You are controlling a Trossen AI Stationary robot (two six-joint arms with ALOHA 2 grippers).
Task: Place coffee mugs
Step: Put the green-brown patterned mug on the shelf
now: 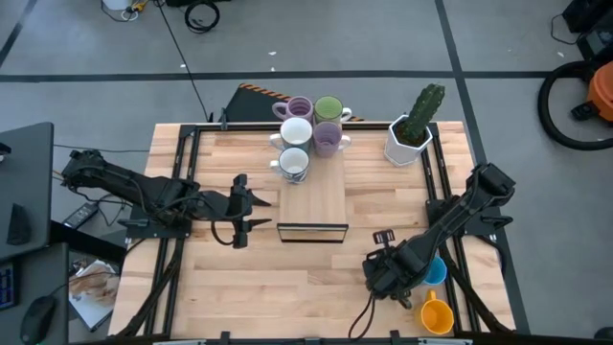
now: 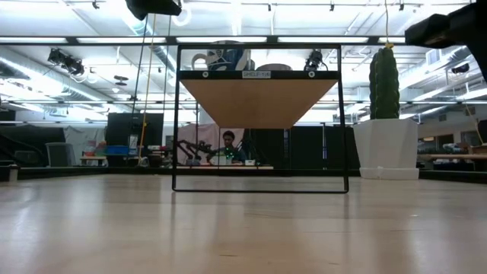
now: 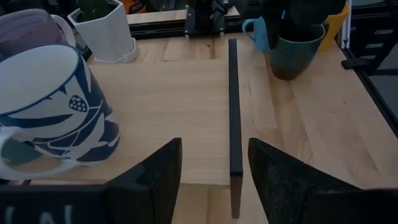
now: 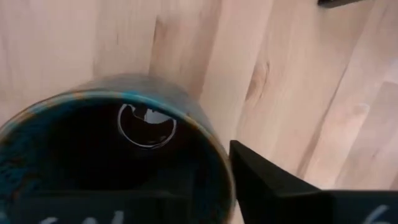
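Five coffee mugs stand on the far end of a raised wooden shelf [image 1: 312, 196]: two lilac [image 1: 299, 107], one green [image 1: 329, 108], one white [image 1: 295, 131], and one white with a blue pattern [image 3: 53, 109]. My left gripper [image 3: 214, 155] hovers open at the shelf's left edge, holding nothing. My right gripper [image 1: 391, 275] points down at the near right, over a dark teal-glazed mug [image 3: 293, 53] that stands on the table. A blue mug [image 1: 435, 271] and an orange mug [image 1: 436, 314] stand beside it. My right gripper comes from above, pointing down, astride the dark mug's wall [image 4: 225, 168] at the rim. One finger [image 4: 267, 180] lies against the outside of the wall. The other is lost in the mug's dark inside. The mug stands upright with its base on the table.
A white angular pot with a green cactus [image 1: 412, 129] stands at the far right, beside the shelf. The shelf rests on a black wire frame [image 2: 259, 186] and its near half is bare. Black rails run along the table's left and right sides.
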